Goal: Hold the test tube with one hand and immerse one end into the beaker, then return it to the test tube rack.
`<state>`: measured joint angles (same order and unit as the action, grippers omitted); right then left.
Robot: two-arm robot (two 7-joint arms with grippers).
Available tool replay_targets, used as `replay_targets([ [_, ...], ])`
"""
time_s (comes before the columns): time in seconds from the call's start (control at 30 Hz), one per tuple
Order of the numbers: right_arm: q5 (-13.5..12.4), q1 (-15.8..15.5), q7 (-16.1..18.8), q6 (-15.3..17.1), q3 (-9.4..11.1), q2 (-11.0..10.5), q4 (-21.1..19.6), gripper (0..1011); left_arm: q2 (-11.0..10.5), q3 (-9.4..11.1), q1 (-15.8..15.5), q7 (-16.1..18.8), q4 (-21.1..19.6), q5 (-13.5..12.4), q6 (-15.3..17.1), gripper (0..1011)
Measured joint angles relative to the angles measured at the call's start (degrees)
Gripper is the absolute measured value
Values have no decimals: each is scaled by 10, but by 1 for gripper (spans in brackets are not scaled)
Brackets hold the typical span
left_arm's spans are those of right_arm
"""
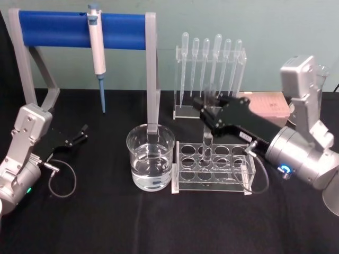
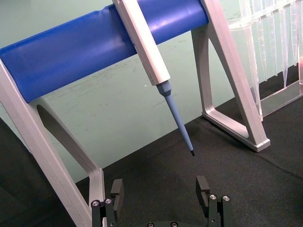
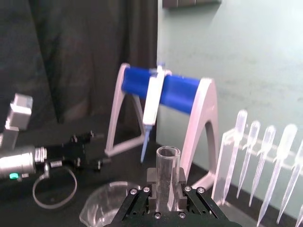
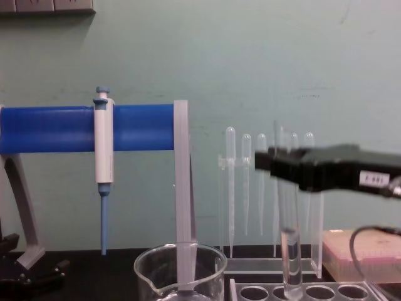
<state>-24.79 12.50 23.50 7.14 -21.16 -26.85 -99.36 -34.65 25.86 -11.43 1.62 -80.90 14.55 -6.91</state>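
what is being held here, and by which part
The right claw grips the test tube near its upper end, just below the open mouth. The left claw is open, holding nothing.

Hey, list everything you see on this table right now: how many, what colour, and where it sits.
test tube: one, clear, upright, lower end in a rack hole
beaker: one, clear, part full of water, just left of the rack
rack: one, clear, mid-table
droppers: six, clear, in a row behind the rack
pipettor: one, white and blue, hanging on the stand
stand: one, blue bar on grey legs, back left
box: one, pink, back right
cloth: one, black, covering the table
left claw: black, open, parked at the left
right claw: black, shut on the test tube
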Motion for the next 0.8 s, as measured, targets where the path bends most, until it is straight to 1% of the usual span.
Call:
replay_targets([
  [0.13,-9,-5,-7,-4,8,0,-17,225,0,0,0,0,0,0,0,1000],
  [0.2,-10,-6,-9,-4,9,0,-19,225,0,0,0,0,0,0,0,1000],
  [0.8,-11,-5,-12,-2,7,0,-18,225,0,0,0,0,0,0,0,1000],
])
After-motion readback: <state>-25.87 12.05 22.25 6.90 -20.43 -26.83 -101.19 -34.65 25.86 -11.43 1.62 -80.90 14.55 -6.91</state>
